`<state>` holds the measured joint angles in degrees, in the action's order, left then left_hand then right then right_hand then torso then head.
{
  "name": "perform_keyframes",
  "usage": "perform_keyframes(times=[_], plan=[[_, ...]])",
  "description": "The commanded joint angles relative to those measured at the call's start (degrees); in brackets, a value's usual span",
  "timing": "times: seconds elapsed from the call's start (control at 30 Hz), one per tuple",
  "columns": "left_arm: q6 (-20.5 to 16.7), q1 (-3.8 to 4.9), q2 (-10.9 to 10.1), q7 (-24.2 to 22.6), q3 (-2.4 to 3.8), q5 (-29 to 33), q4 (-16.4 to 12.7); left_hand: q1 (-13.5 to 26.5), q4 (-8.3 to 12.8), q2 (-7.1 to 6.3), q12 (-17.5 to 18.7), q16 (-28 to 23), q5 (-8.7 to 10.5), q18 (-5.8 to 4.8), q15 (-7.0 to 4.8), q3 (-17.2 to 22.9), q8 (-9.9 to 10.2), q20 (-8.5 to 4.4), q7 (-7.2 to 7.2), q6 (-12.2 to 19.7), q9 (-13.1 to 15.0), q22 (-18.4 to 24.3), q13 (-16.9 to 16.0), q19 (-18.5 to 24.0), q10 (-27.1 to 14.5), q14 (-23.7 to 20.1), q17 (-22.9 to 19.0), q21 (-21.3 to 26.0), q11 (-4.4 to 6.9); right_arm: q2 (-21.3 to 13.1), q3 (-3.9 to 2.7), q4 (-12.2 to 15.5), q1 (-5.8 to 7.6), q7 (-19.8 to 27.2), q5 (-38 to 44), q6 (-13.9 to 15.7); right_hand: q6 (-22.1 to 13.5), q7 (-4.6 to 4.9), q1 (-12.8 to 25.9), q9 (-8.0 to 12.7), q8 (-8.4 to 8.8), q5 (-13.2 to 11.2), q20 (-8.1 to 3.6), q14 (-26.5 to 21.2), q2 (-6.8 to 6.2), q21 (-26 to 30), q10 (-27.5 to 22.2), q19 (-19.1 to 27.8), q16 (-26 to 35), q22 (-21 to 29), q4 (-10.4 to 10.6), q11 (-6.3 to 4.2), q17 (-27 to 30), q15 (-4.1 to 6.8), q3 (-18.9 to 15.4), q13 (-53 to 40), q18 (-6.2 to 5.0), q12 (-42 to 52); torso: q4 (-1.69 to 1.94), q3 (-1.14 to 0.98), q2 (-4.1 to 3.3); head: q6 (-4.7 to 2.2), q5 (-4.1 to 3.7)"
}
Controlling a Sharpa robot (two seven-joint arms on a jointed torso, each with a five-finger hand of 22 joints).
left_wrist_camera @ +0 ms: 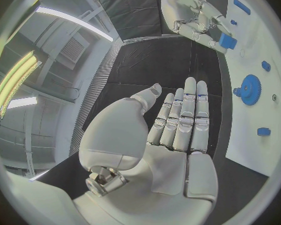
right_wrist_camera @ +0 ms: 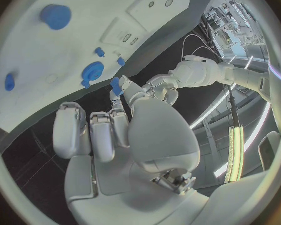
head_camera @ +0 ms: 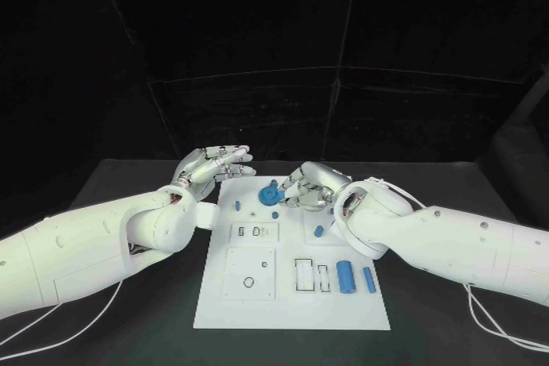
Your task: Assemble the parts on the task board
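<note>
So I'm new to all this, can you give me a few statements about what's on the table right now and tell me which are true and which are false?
1. The right hand pinches a small blue part. True.
2. The left hand holds the blue gear. False: its fingers are straight and apart, holding nothing, and it hovers off the far left corner of the task board.
3. The blue gear lies at the far end of the task board. True.
4. Two blue cylinders lie on the near right part of the board. True.
5. The task board is black. False: it is white, on a black table.
</note>
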<state>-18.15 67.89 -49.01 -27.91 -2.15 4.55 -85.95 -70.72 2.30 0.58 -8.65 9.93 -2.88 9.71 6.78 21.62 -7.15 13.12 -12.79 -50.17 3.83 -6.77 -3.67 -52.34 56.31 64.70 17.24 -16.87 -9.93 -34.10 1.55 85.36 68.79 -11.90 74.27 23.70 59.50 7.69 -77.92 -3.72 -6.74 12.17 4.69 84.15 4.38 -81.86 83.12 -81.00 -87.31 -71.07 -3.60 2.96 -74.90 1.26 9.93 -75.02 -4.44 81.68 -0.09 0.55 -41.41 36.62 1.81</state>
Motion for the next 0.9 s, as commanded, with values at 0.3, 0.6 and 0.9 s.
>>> perform_keyframes(times=[0.3,0.6,0.9], plan=[[-0.8,0.19,0.3,-1.4,0.01,0.8,0.5,0.6,0.1,-0.03,-0.3,-0.3,-0.09,0.74,-0.09,0.8,-0.4,-0.01,-0.32,-0.8,0.0,0.1,0.0,0.0,0.7,0.1,0.1,0.2,0.09,4.1,1.58,-1.4,-2.10,-5.6,9.8,-2.9,1.1,-0.34,1.8,-0.2,-0.06,0.1,-0.13,4.5,-0.89,-0.2,-0.1,-0.2,0.0,0.0,1.8,-0.42,-8.7,0.37,2.9,-5.1,0.68,-0.1,0.10,-0.01,-0.05,1.08,1.39],[-1.0,0.22,0.4,-1.4,0.01,0.9,0.5,0.7,0.2,-0.03,-0.3,-0.4,-0.10,0.74,-0.12,1.1,-0.5,-0.03,-0.29,-0.9,0.0,0.1,0.0,0.0,0.9,0.1,0.2,0.2,0.13,5.9,1.73,-2.3,-3.64,-6.4,12.2,-3.2,1.1,-0.35,2.0,-0.2,-0.04,0.3,-0.14,4.5,-1.04,-0.2,-0.1,-0.2,0.0,0.0,1.8,-0.45,-8.8,0.37,3.1,-5.1,0.69,-0.1,0.03,-0.09,-0.11,1.84,2.29],[-0.7,0.22,0.5,-1.2,0.01,0.9,0.6,0.7,0.2,-0.03,-0.3,-0.4,-0.10,0.74,-0.12,1.1,-0.5,-0.03,-0.29,-0.9,0.0,0.1,0.0,0.0,0.9,0.1,0.2,0.2,0.13,7.4,1.76,-3.8,-4.27,-6.7,12.7,-3.5,1.1,-0.34,2.4,-0.2,0.02,0.4,-0.16,4.5,-1.50,-0.2,-0.1,-0.2,0.0,0.0,1.8,-0.45,-8.7,0.38,3.3,-5.1,0.69,-0.2,0.14,-0.03,0.01,2.13,2.51]])
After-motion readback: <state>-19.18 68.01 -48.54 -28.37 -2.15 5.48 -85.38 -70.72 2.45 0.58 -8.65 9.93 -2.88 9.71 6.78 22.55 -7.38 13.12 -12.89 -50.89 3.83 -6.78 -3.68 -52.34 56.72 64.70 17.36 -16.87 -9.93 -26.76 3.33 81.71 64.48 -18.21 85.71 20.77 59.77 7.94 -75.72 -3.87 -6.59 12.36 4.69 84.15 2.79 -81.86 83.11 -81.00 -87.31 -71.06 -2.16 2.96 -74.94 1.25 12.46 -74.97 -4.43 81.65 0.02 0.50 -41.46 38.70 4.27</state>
